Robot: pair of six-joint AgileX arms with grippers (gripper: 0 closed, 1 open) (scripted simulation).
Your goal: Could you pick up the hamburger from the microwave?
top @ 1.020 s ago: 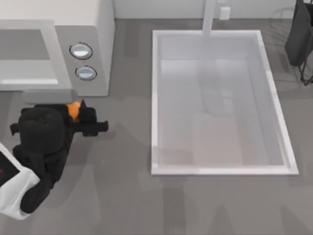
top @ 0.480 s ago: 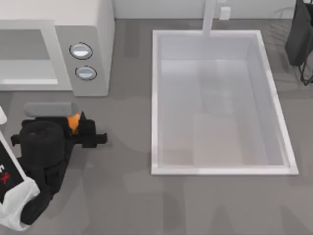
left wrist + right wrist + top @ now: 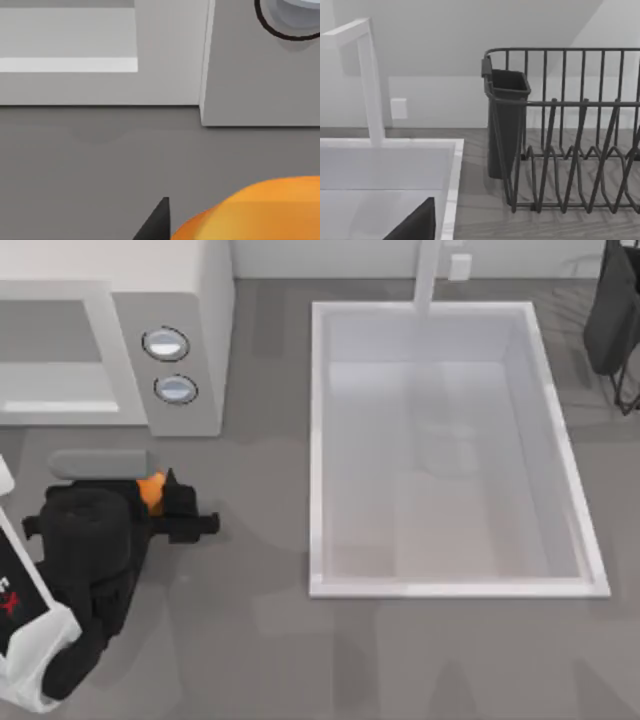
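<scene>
Since a second ago, left gripper point(image 3: 152, 490) has backed away from the microwave point(image 3: 185, 340), clenched on the hamburger point(image 3: 150, 487) over the countertop point(image 3: 260, 640). Extraction nearly finished; next, lift clear.

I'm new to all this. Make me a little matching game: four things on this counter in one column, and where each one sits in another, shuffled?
Things:
1. hamburger
2. microwave
3. sink
4. dish rack

Places:
A. back left of the counter, its two knobs facing the front
B. middle to right of the counter, faucet at its far rim
C. in the left gripper, in front of the microwave
D. beyond the sink's right side, dark bars and a cup

Pairs: 1-C, 2-A, 3-B, 4-D
</scene>
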